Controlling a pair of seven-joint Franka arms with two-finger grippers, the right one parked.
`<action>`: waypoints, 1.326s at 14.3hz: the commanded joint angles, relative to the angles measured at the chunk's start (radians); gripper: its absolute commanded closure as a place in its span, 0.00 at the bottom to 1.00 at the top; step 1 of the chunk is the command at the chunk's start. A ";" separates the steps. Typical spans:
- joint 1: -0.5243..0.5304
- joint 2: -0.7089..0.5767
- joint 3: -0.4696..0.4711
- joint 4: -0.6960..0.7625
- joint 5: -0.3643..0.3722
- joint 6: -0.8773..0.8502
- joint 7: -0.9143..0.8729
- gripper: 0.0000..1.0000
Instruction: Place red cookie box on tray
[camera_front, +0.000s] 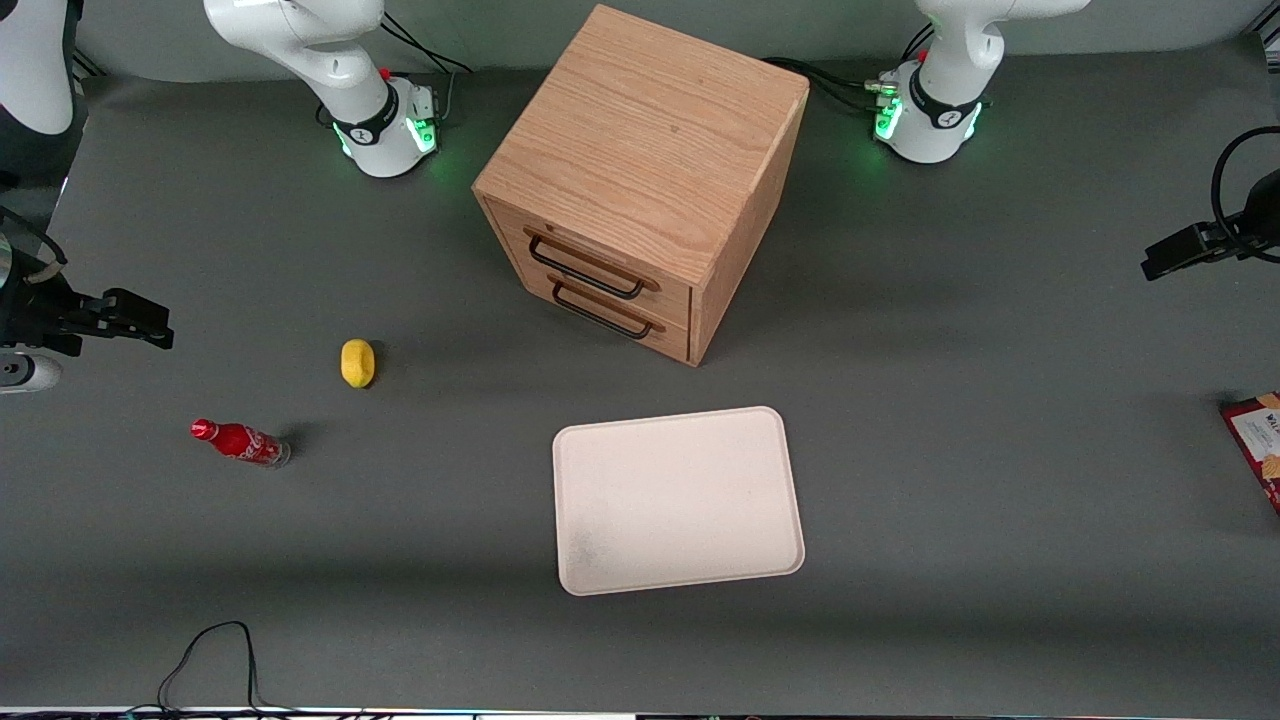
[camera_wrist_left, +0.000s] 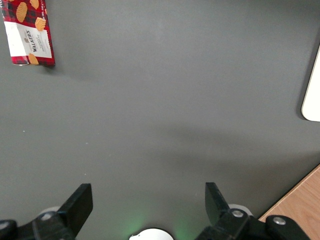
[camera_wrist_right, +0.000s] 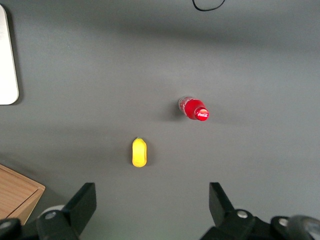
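Red cookie box (camera_front: 1258, 445) sits flat on the table (camera_front: 950, 420) at the working arm's end, cut off by the front view's edge; your wrist camera shows one end of it (camera_wrist_left: 28, 34), label panel up, nothing touching it. Tray (camera_front: 678, 500) lies flat mid-table, bare, nearer the front camera than the wooden drawer cabinet (camera_front: 640, 180) and well apart from the box. Taking the tray as clock centre in the front view, the cabinet is at 12 o'clock and the box out at 3. Your gripper (camera_wrist_left: 149, 205) hangs above bare table, fingers (camera_wrist_left: 80, 202) spread wide, holding nothing, well clear of the box. Toward the parked arm's end: lemon (camera_front: 357, 362) and small red soda bottle (camera_front: 240, 442) standing upright.
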 joint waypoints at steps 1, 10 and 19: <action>-0.010 0.014 0.008 0.036 0.012 -0.036 0.004 0.00; 0.072 0.077 0.009 0.109 0.018 -0.092 0.079 0.00; 0.466 0.414 0.009 0.501 0.066 -0.072 0.833 0.00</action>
